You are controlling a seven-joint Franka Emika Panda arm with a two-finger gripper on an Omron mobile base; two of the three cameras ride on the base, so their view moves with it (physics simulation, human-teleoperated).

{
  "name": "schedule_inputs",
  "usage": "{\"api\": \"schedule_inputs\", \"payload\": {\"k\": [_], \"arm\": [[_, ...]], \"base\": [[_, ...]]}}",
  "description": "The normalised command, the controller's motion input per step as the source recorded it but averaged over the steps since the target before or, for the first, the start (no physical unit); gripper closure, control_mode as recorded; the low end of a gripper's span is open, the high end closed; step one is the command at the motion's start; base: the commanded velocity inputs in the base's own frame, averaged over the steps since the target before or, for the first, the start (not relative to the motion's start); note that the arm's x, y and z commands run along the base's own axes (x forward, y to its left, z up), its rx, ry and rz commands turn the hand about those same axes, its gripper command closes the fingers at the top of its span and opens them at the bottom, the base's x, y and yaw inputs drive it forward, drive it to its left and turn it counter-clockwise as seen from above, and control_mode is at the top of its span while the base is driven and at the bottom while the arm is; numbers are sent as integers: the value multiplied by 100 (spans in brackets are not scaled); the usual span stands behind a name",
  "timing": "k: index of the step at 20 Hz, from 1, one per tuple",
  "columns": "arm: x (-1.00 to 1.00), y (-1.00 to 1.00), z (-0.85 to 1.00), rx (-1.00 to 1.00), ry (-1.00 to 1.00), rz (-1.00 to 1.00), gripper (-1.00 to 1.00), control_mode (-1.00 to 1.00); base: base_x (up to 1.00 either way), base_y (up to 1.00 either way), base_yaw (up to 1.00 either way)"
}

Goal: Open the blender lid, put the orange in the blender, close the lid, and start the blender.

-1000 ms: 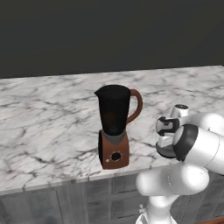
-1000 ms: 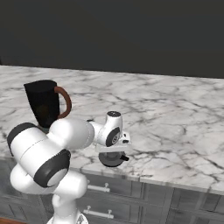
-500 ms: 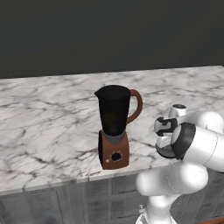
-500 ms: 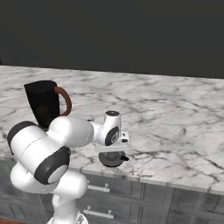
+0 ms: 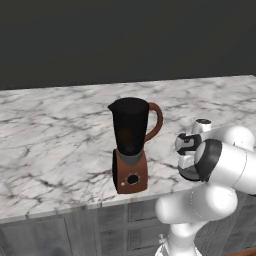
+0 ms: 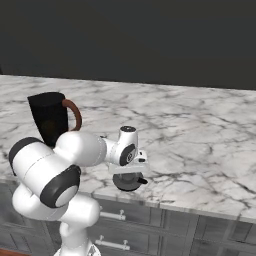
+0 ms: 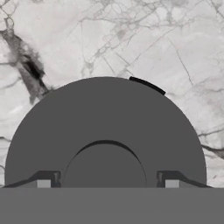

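The blender [image 5: 131, 145] stands on the marble counter with its dark jar open at the top; its jar and brown handle also appear at the left [image 6: 49, 120]. The blender lid [image 6: 129, 181], a flat dark-grey disc, lies on the counter near the front edge, to the right of the blender [image 5: 187, 172]. My gripper [image 7: 105, 183] points straight down at the lid [image 7: 105, 118]. Its fingertips [image 7: 43, 183] stand open on either side of the raised centre knob, with small gaps to it. The orange is dimly visible inside the blender.
The marble counter [image 5: 50, 145] stretches wide to the left and behind the blender, and far to the right [image 6: 200, 140]. Grey cabinet drawers run below the front edge. A dark wall backs the counter.
The hand stays over the lid in the same place. The arm's elbow has shifted slightly. The blender and lid have not moved.
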Motion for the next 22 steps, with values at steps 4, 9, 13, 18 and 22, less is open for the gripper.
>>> {"api": "schedule_inputs", "payload": {"k": [4,9,13,18,22], "arm": [[-3,25,-38,-1,0,1,100,-100],[-19,19,-45,-6,0,0,100,-100],[-16,30,-49,-2,-3,0,100,-100],[-22,11,-31,0,-1,0,100,-100],[-22,0,20,0,-5,0,100,-100]], "base": [[0,0,0],[0,0,0],[0,0,0],[0,0,0],[0,0,0]]}}
